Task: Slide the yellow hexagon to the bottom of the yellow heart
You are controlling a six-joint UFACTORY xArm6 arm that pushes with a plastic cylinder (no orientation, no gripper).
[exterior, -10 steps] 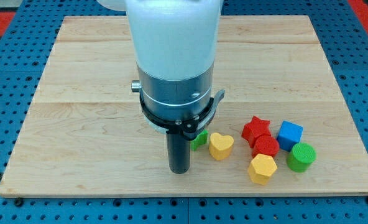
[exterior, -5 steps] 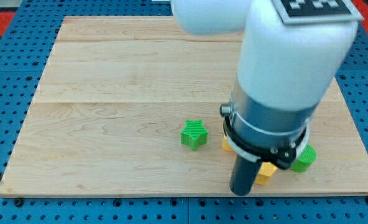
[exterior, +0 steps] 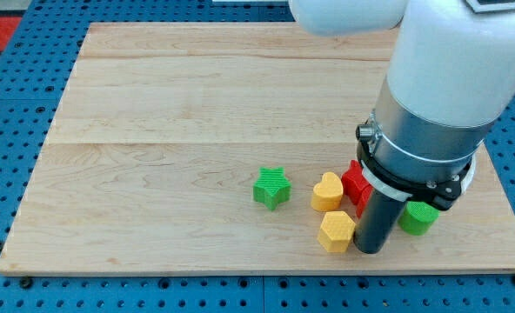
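Now my tip [exterior: 370, 249] touches the yellow hexagon's [exterior: 336, 231] right side, near the desk's bottom edge, below the yellow heart [exterior: 326, 192]; a bare rod with no jaws, holding nothing.

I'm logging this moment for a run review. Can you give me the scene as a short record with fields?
tool tip: touching the yellow hexagon's right side
yellow hexagon: directly below the yellow heart
yellow heart: right of the green star
green star: apart, alone
red blocks: partly hidden behind the tool
green cylinder: right of the tool
task state: hexagon looks placed
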